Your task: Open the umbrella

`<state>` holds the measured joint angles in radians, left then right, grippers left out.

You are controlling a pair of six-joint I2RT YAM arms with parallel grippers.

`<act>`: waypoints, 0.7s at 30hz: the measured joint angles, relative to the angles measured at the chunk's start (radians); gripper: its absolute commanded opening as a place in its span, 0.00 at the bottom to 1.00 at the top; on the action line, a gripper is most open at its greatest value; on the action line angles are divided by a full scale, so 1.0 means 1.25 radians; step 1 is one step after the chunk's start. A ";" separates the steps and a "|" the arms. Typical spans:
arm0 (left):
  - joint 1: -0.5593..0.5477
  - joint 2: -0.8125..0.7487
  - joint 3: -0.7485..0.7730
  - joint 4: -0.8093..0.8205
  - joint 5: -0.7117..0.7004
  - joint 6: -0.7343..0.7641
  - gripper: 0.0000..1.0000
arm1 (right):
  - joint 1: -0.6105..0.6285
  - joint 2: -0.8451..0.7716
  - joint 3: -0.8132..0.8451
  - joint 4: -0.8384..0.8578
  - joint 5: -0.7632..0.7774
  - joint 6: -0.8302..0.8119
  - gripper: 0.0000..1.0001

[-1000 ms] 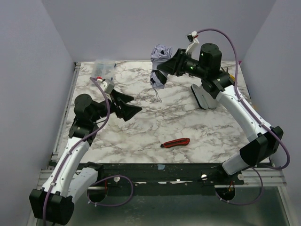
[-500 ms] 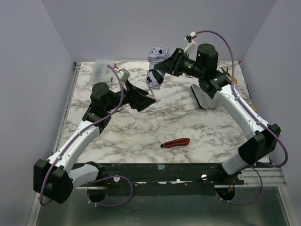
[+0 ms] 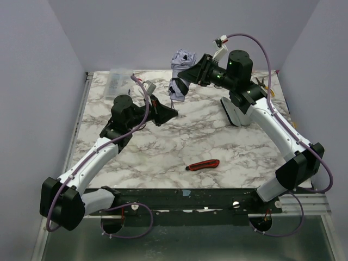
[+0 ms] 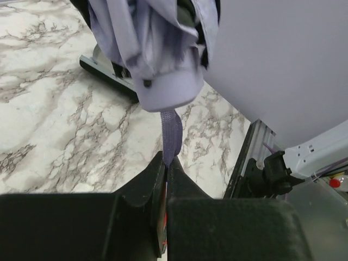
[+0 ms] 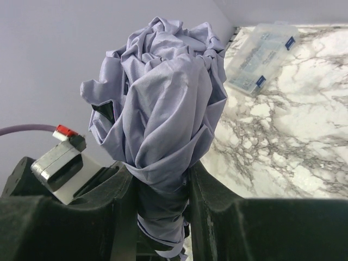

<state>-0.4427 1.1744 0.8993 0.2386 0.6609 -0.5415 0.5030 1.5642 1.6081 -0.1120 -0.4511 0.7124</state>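
Your left arm [image 3: 103,149] has reached toward upper centre over the marble surface [image 3: 217,147]. Your right gripper [image 3: 187,73] clamps the folded umbrella [image 3: 182,57] there, lifted, jaws partly closed around its canopy. Your left gripper [image 4: 166,163] is pinched tight on the hanging strap [image 4: 169,133]. A utility knife [image 3: 203,164] lies lower centre.

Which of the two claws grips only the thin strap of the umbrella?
The left claw: it is shut on the lilac strap. The right claw instead clamps the umbrella around its bundled canopy.
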 measured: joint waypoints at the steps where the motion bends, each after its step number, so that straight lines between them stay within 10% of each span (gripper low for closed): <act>1: 0.000 -0.007 -0.008 0.000 -0.001 0.003 0.00 | 0.000 0.000 0.001 -0.002 0.006 -0.007 0.01; 9: 0.000 -0.086 -0.129 -0.016 0.003 0.059 0.03 | -0.007 0.023 0.050 -0.002 0.035 -0.067 0.01; 13: 0.000 -0.118 -0.147 -0.051 0.018 0.099 0.61 | -0.009 0.032 0.050 -0.002 0.026 -0.091 0.01; 21: 0.019 -0.174 -0.084 -0.149 0.043 0.234 0.61 | -0.019 -0.001 -0.024 0.034 -0.028 -0.172 0.01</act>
<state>-0.4187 0.9565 0.7948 0.0528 0.7151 -0.2493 0.4793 1.5635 1.5784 -0.0689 -0.4862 0.4973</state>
